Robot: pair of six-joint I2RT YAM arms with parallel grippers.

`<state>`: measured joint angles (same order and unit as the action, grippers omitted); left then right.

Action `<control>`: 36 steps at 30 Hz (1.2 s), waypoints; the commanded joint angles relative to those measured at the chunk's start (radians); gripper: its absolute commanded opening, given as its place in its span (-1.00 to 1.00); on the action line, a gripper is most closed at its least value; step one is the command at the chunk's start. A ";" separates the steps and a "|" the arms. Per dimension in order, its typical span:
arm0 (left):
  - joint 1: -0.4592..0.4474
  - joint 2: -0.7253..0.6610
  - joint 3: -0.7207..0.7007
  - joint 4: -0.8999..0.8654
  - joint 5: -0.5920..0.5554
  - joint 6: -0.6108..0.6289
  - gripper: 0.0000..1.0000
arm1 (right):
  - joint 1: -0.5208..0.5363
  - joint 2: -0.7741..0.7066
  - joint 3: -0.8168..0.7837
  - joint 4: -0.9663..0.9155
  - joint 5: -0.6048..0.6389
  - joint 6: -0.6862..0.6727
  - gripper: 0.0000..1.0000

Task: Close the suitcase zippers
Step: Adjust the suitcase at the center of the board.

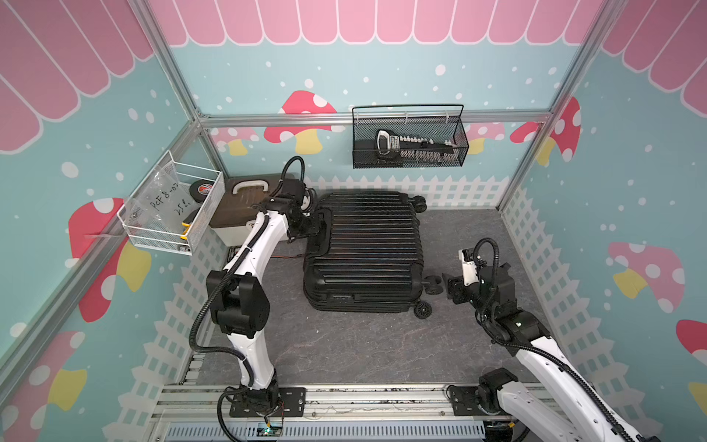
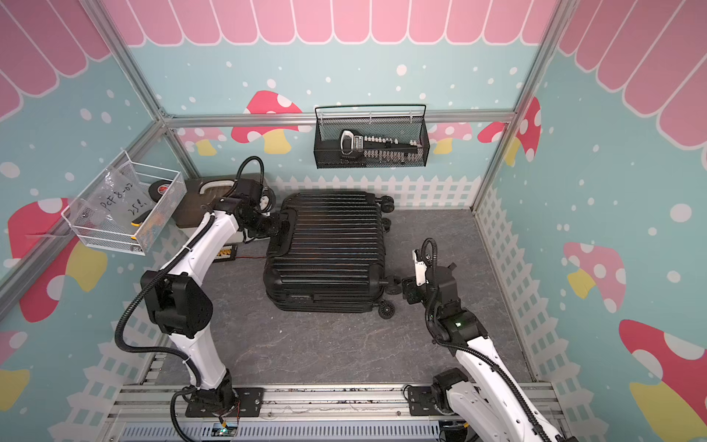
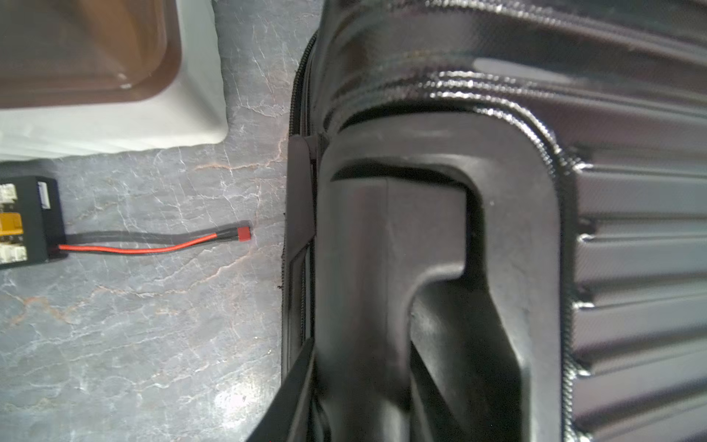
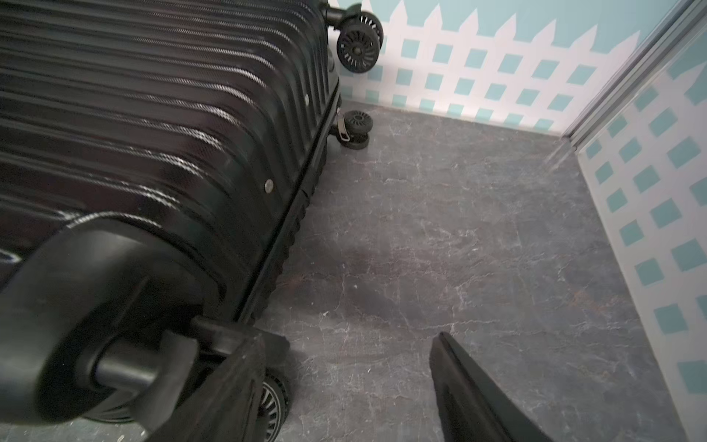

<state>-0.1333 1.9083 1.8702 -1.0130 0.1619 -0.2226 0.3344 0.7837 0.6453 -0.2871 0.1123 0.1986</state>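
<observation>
The small black hard-shell suitcase (image 1: 365,248) with ribbed shells lies flat on the grey stone-patterned mat (image 1: 344,344), shells together, between my two arms. Its black moulded carry handle (image 3: 531,237) faces the left arm and its wheels face the right.

The thin black zipper track (image 4: 290,237) follows the seam between the shells. Along the wheel end it looks wavy and, I judge, not yet zipped. A small grey metal zipper pull (image 4: 341,130) hangs at that seam beside the far lower black caster wheel (image 4: 357,122).

This stretch of seam runs straight away from the right gripper (image 4: 355,344) toward the back wall. So the pull lies ahead of it along the wheel end, and the right arm is clearly the nearer one. Its fingers stand spread with only mat between them, just beside the big near caster (image 4: 95,325).

The left gripper (image 1: 314,227) is down at the handle end, one finger (image 3: 292,390) beside the track there. It is closed on the carry handle. Behind it sits the beige toolbox with a brown translucent lid (image 1: 245,208).
</observation>
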 commanded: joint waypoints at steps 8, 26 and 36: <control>0.054 0.025 0.170 -0.032 0.022 0.041 -0.59 | -0.013 0.059 -0.156 0.123 -0.120 0.157 0.25; 0.077 0.091 0.254 -0.076 -0.019 0.040 -0.59 | -0.020 0.267 -0.412 0.741 -0.331 0.116 0.03; 0.077 0.119 0.264 -0.081 -0.010 0.033 -0.59 | -0.020 0.400 -0.444 0.947 -0.539 0.049 0.00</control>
<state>-0.0917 2.0338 2.0773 -1.1477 0.1783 -0.1490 0.3157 1.1404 0.2146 0.5350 -0.3351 0.2794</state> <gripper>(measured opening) 0.309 0.516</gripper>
